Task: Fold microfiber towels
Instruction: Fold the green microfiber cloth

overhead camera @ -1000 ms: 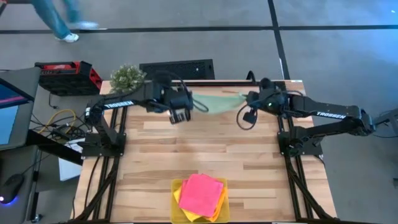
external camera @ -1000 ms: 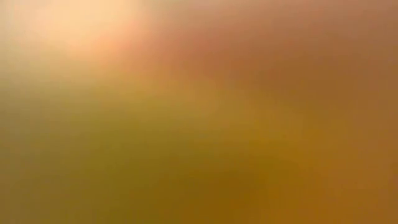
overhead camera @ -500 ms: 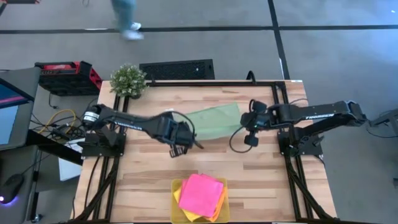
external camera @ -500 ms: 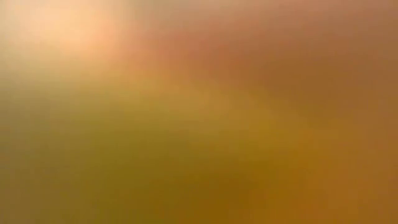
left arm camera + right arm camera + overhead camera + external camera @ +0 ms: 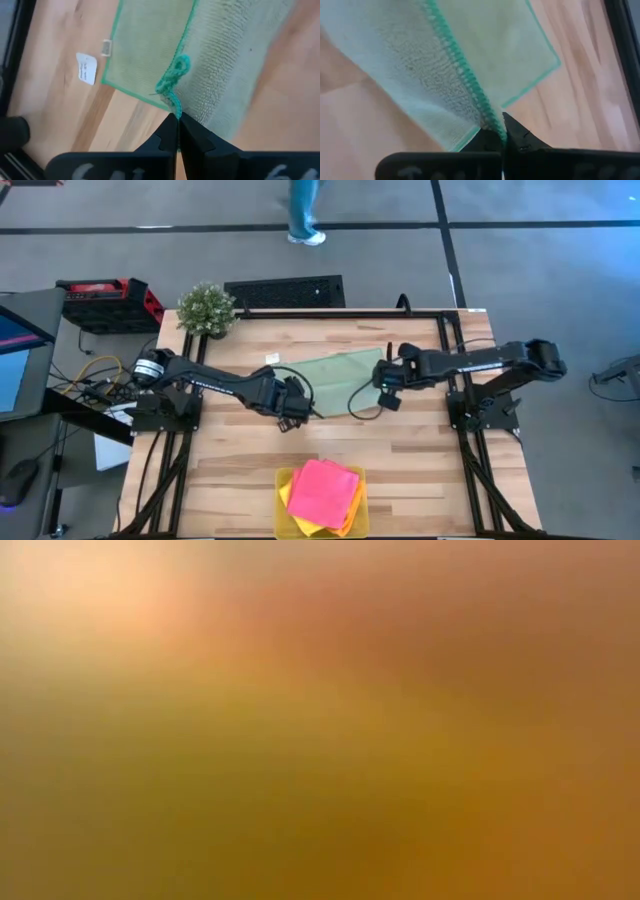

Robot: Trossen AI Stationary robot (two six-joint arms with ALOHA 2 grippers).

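Observation:
The pale green towel (image 5: 342, 375) lies spread in the middle of the table, toward its far side, between my two grippers. My left gripper (image 5: 312, 410) is shut on its near left corner. My right gripper (image 5: 380, 383) is shut on its near right corner. The towel's far part rests flat on the wood (image 5: 145, 55). The hot pink towel (image 5: 325, 490) lies on top of the yellow (image 5: 288, 492) and orange (image 5: 354, 502) towels in a translucent yellow tray (image 5: 281, 526) at the near edge. The low view shows only an orange-yellow blur. My left gripper pinches the green towel's stitched corner (image 5: 175, 107) between its two fingertips, by the loose knot of green thread. The corner is raised a little, and the cloth runs from it down onto the table. My right gripper pinches the towel's green-stitched edge at a corner (image 5: 490, 122) between its two fingertips. That corner is raised a little, and the rest of the cloth runs down onto the table.
A small potted plant (image 5: 206, 308) stands at the table's far left corner. A small white tag (image 5: 270, 358) lies on the wood left of the towel. Bare wood lies between the towel and the tray. A person's legs (image 5: 303, 210) pass on the floor beyond the table.
Both grippers have come from the table's far edge toward its middle and down, each staying shut on its corner of the green towel. The towel, first stretched between them at the far edge, now lies spread on the wood. The person has walked rightward behind the table.

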